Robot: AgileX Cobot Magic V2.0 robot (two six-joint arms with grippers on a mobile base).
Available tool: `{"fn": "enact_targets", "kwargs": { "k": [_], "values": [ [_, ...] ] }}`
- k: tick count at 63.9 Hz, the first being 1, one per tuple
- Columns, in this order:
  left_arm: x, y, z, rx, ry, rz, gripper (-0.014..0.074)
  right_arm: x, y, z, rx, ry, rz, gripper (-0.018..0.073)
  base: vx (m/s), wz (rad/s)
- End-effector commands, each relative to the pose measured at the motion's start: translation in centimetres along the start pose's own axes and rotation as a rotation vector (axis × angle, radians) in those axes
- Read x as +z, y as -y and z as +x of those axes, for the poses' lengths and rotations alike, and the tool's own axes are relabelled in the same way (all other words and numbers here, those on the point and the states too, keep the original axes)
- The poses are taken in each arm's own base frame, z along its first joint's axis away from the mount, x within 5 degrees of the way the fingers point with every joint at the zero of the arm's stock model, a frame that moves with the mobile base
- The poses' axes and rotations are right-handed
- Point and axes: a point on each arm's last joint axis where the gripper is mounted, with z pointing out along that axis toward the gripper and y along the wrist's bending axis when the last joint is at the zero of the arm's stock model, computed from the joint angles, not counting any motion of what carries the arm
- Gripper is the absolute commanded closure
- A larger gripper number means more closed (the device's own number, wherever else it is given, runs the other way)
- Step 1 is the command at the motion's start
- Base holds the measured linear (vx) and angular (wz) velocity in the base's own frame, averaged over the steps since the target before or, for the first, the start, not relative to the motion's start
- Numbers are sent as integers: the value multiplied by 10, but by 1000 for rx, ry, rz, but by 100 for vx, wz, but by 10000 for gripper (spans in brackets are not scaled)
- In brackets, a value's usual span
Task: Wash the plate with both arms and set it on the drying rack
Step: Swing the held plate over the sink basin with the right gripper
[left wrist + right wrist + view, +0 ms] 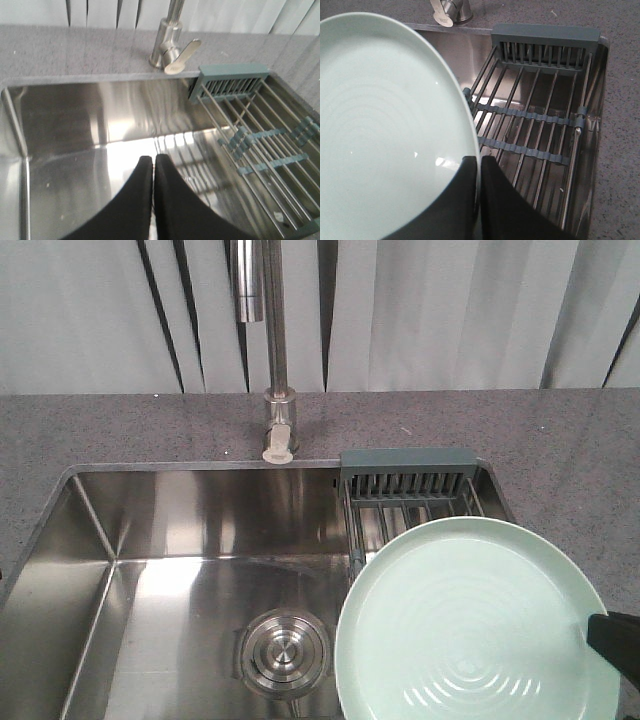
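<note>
Right gripper (480, 165) was clamped on the rim of the plate (385, 125), one finger each side. Plate hung tilted over the sink-side edge of the drying rack (535, 115); couldn't tell if it touched the bars. Left gripper (153, 165) was closed on nothing, fingertips together, over the sink (60, 130) basin beside the rack.

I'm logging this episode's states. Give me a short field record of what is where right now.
plate: pale green, over the rack, held at its rim
right gripper: shut on plate
left gripper: shut, empty, over the sink
rack: spans the sink's right end, under the plate
faucet: behind the sink, no water seen
drain: in the sink floor, left of the plate
</note>
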Motion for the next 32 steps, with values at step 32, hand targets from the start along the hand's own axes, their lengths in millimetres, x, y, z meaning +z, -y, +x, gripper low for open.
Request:
{"fn": "enact_targets", "kwargs": {
  "k": [32],
  "values": [
    [-15, 11, -4, 55, 156, 35, 603, 31, -1, -87, -70, -106, -86, 562, 0, 0]
  ]
}}
